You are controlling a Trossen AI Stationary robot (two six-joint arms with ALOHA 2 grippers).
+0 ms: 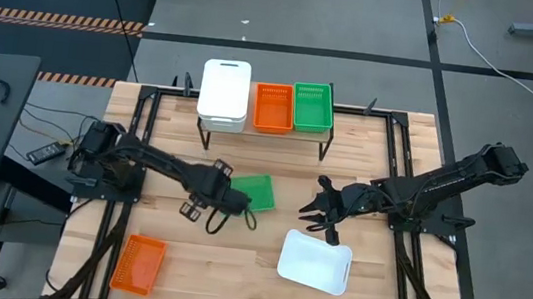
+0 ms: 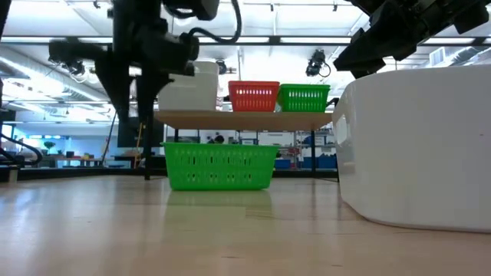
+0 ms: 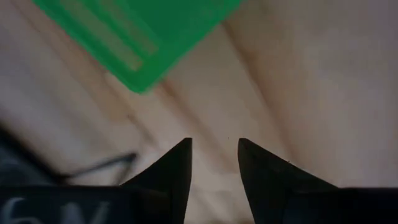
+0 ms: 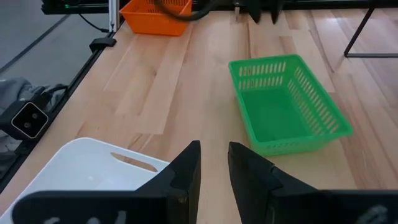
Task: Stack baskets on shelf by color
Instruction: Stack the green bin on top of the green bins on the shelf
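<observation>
On the shelf (image 1: 264, 129) at the table's far side stand a white basket stack (image 1: 224, 94), an orange basket (image 1: 273, 107) and a green basket (image 1: 313, 107). On the table rest a green basket (image 1: 259, 191), a white basket (image 1: 315, 261) and an orange basket (image 1: 138, 263), each on its flat bottom. My left gripper (image 1: 236, 203) hovers open by the loose green basket's (image 3: 137, 31) near-left corner and touches nothing. My right gripper (image 1: 313, 212) is open, above the table between the green basket (image 4: 286, 102) and the white basket (image 4: 93, 168).
Black frame rails run along the table's left and right sides (image 1: 124, 204). The shelf's thin black legs (image 2: 146, 153) stand behind the loose green basket (image 2: 219, 165). The white basket (image 2: 418, 146) sits near the table's near edge. Bare wood lies between the orange and white baskets.
</observation>
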